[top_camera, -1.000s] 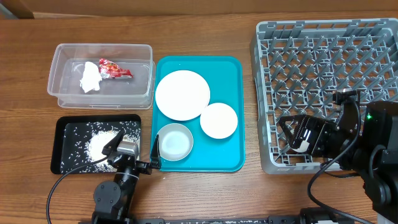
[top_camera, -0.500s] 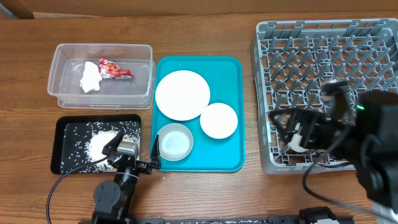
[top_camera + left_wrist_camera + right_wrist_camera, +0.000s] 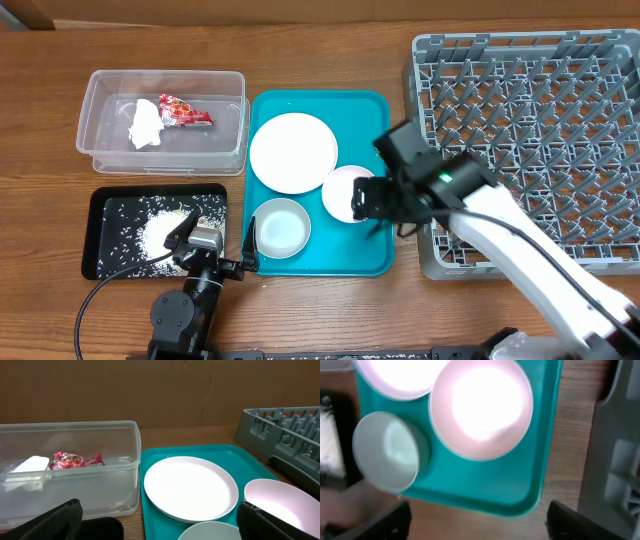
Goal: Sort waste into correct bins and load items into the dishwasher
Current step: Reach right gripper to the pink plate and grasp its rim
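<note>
On the teal tray lie a large white plate, a pink bowl and a small bowl. My right gripper is open and empty above the pink bowl's right edge; its wrist view shows that bowl, the small bowl and the tray's front rim. My left gripper is open and empty, raised at the table's front. The clear tub holds the napkin and the red wrapper. Rice lies in the black tray. No cup shows.
The grey dish rack stands at the right, its left wall close to the teal tray; my right arm crosses its front left corner. In the left wrist view the tub, large plate and rack lie ahead.
My right arm has swung left from the rack's front left part to above the teal tray by the pink bowl. The left arm has not moved.
</note>
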Robot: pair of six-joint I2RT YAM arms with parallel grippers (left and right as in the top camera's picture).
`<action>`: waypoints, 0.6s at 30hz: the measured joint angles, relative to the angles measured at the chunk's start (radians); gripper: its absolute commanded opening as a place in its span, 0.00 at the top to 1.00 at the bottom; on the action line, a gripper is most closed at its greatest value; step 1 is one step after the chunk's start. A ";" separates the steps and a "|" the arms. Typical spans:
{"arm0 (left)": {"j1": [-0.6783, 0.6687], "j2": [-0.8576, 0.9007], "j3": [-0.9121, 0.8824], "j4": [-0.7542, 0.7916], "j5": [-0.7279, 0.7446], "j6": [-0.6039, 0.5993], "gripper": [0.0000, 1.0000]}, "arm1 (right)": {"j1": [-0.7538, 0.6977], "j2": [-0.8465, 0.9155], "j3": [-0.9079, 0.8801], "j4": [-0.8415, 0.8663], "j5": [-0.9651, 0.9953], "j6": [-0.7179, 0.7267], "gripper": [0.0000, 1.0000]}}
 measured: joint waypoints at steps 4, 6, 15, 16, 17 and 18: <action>0.000 0.000 0.000 0.000 0.000 0.000 0.00 | -0.019 0.138 0.000 0.081 0.039 0.027 0.27; 0.000 0.000 0.000 0.000 0.000 0.000 0.00 | -0.036 0.192 -0.001 0.114 0.048 0.034 0.32; 0.000 0.000 0.000 0.000 0.000 0.000 0.00 | -0.080 0.336 -0.007 0.182 0.065 0.048 0.86; 0.000 0.000 0.000 0.000 0.000 0.000 0.00 | -0.080 0.336 -0.007 0.182 0.066 0.047 0.90; 0.000 0.000 0.000 0.000 0.000 0.000 0.00 | -0.079 0.336 -0.007 0.181 0.065 0.047 0.96; 0.000 0.000 0.000 0.000 0.000 0.000 0.00 | -0.079 0.336 -0.007 0.180 0.065 0.053 0.96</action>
